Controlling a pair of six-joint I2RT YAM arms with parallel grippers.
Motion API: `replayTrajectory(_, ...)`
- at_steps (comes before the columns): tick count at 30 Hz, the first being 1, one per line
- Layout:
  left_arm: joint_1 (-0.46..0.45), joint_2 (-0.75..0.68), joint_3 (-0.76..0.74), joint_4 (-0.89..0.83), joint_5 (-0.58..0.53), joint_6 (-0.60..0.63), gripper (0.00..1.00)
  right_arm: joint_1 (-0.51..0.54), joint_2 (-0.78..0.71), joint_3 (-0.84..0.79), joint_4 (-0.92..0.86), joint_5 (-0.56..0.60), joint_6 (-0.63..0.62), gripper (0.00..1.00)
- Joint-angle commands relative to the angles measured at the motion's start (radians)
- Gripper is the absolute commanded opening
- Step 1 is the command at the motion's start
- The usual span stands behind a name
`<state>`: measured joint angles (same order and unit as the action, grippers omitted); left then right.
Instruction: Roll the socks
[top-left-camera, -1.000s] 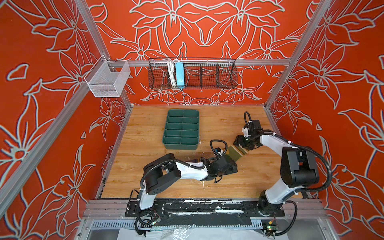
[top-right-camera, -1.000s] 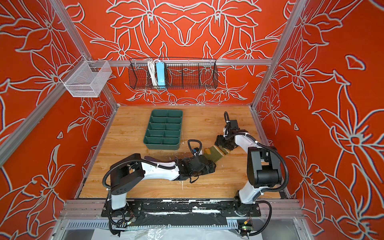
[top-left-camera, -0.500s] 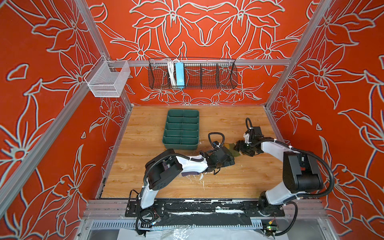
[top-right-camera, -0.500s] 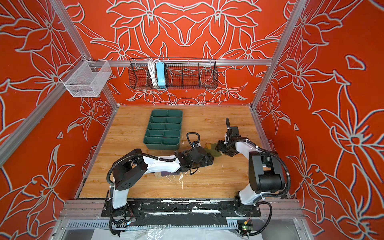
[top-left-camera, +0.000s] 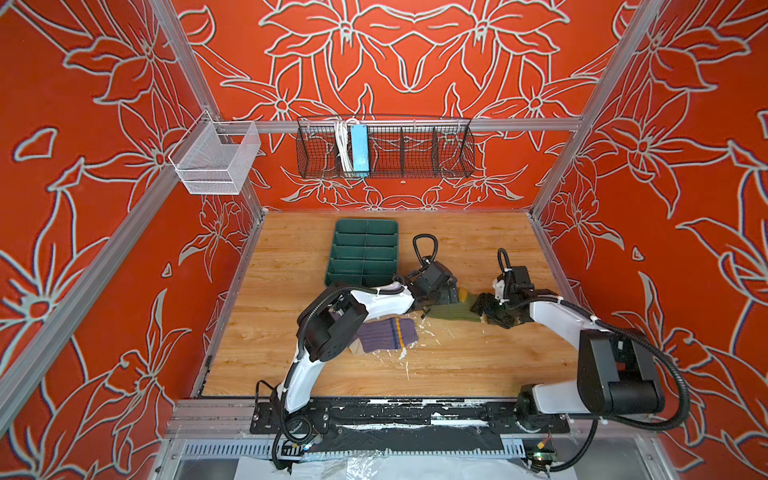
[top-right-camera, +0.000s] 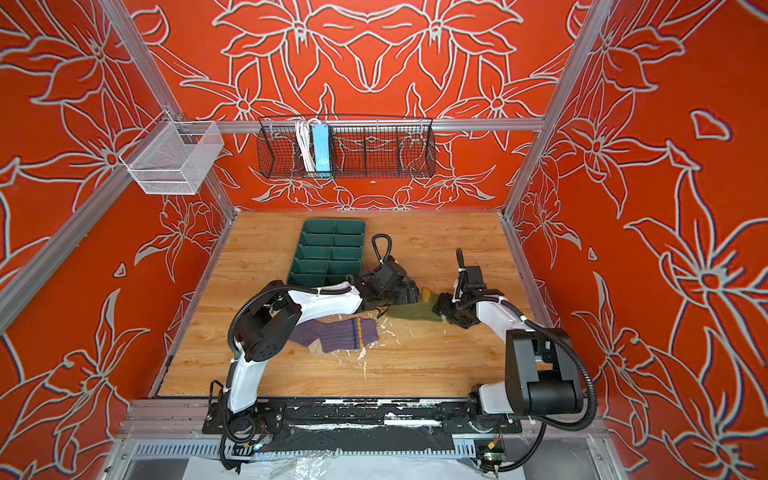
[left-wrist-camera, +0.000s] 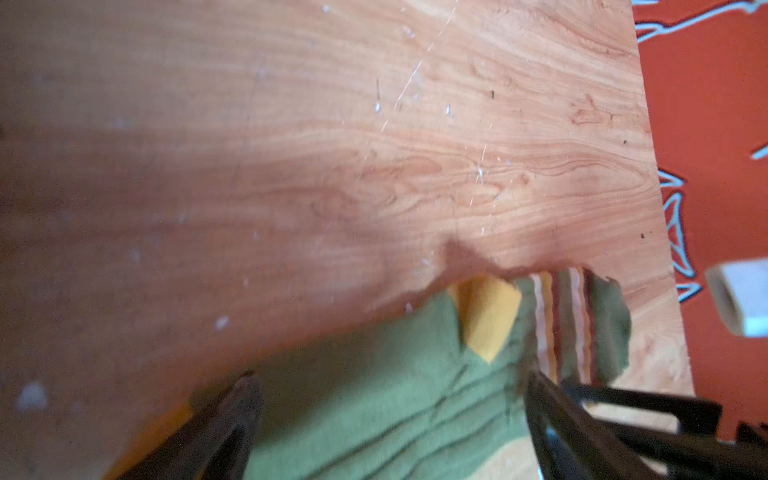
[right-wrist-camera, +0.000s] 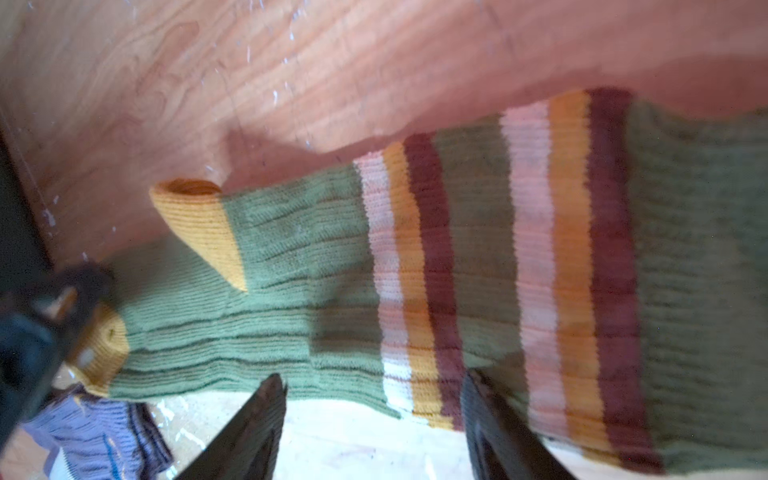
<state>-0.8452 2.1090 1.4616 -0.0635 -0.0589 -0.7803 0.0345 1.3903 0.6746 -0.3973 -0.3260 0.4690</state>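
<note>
Moved up to the olive green sock (top-left-camera: 453, 311), the left gripper (left-wrist-camera: 390, 386) now gapes wide astride its mustard-toed foot, with the purple sock (top-left-camera: 386, 334) lying in front and to the left of those jaws. Opposite, the right gripper (right-wrist-camera: 374, 386) stands with jaws parted, the green sock's striped cuff edge between its tips.

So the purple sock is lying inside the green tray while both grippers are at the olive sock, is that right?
No: both top views show the purple sock on the table, in front of the tray. The left gripper and right gripper are indeed at the olive sock.
</note>
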Motion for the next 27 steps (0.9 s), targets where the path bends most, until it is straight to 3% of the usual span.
replayTrajectory(1, 0.009, 0.039, 0.048, -0.012, 0.018, 0.109, 0.97, 0.005, -0.009, -0.037, -0.078, -0.018, 0.044, 0.69)
replayTrajectory(5, 0.024, 0.034, 0.086, 0.016, 0.045, 0.143, 0.97, 0.005, -0.068, 0.002, -0.129, -0.004, 0.033, 0.73)
replayTrajectory(10, 0.065, -0.077, 0.151, 0.075, 0.168, 0.237, 0.97, 0.004, -0.145, 0.154, -0.215, 0.072, -0.038, 0.83)
replayTrajectory(14, 0.084, -0.170, 0.272, -0.098, 0.167, 0.300, 0.97, -0.001, -0.083, 0.250, -0.252, 0.126, -0.091, 0.86)
replayTrajectory(16, 0.086, -0.221, 0.277, -0.207, 0.131, 0.230, 0.97, -0.001, -0.036, 0.279, -0.265, 0.131, -0.104, 0.87)
replayTrajectory(18, 0.086, -0.276, 0.193, -0.214, 0.156, 0.107, 0.97, -0.001, -0.018, 0.275, -0.244, 0.137, -0.104, 0.87)
replayTrajectory(22, 0.069, -0.349, -0.063, -0.099, 0.254, -0.202, 0.97, -0.003, 0.002, 0.254, -0.203, 0.128, -0.105, 0.96)
replayTrajectory(27, -0.013, -0.375, -0.287, 0.070, 0.169, -0.401, 0.97, -0.021, -0.004, 0.193, -0.108, 0.042, -0.067, 0.98)
